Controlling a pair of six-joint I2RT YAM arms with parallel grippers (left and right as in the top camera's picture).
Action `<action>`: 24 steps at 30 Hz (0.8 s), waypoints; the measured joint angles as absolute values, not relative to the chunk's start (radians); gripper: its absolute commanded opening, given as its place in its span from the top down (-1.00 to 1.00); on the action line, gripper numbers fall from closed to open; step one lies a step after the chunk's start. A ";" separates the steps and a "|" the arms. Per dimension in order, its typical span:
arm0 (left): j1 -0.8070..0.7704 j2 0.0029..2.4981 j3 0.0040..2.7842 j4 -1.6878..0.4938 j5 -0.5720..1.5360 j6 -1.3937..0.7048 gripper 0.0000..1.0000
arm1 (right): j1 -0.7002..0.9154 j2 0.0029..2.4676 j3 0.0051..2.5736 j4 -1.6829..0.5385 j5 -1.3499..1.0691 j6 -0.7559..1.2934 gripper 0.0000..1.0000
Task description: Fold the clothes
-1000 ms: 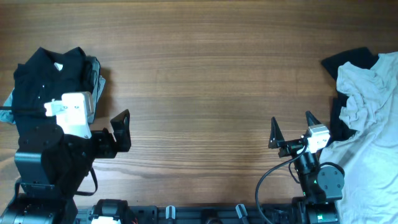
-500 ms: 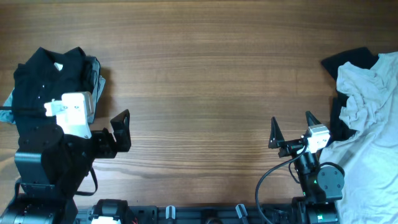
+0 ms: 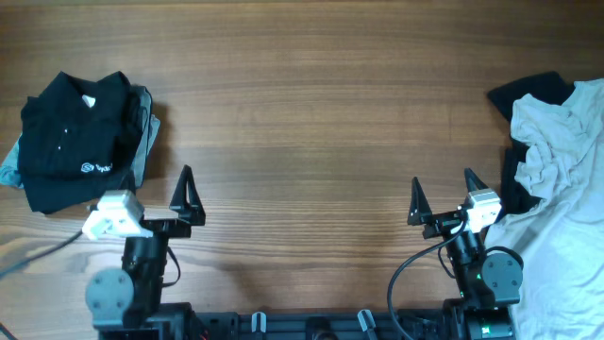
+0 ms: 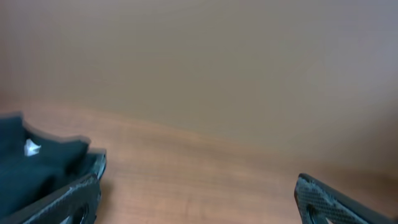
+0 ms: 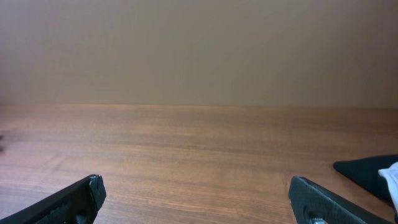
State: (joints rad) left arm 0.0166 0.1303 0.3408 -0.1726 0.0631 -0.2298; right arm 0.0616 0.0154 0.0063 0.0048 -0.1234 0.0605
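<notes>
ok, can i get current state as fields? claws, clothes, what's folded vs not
left claw: open, empty, near the front edge, apart from the folded stack
right claw: open, empty, just left of the unfolded pile
folded: black shirt, logo up, lying on a grey garment, far left
unfolded: white shirt crumpled over a black garment, right edge
surface: wooden table

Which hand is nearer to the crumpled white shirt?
Right. The right hand sits just beside the white shirt; the left hand is far across the table, near the black shirt.
</notes>
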 measured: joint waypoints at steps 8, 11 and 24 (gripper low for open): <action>0.016 0.014 0.052 -0.027 0.065 -0.239 -1.00 | 0.062 0.015 0.006 0.006 -0.123 0.060 -0.99; 0.017 0.015 0.010 -0.067 0.064 -0.239 -1.00 | 0.062 0.015 0.006 0.006 -0.123 0.060 -1.00; 0.016 0.014 0.010 -0.067 0.065 -0.239 -1.00 | 0.062 0.015 0.006 0.006 -0.123 0.060 -1.00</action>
